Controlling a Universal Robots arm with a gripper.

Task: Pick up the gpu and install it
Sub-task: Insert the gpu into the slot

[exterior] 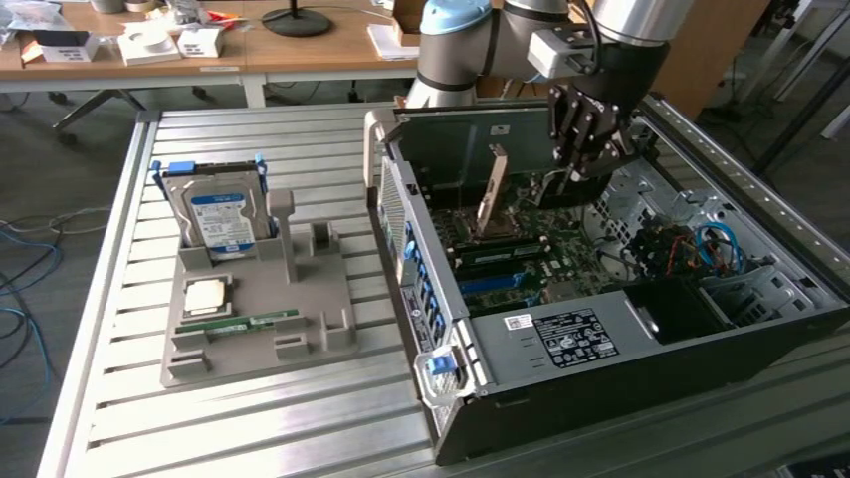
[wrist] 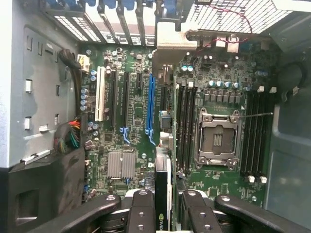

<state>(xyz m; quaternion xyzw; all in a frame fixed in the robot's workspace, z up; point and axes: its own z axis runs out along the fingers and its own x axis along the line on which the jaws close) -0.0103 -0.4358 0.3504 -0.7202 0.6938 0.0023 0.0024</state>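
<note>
Already lifted, the gpu (wrist: 163, 191) hangs clamped in the gripper (exterior: 586, 171), upper right of the exterior view, over the motherboard (wrist: 138, 145), not yet seated.

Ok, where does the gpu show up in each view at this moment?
Exterior view: the gpu hangs from the gripper inside the case, over the motherboard, mostly hidden by the gripper.
Wrist view: the gpu is seen edge-on, clamped between the fingers.
Shared landmark: the CPU socket.
</note>
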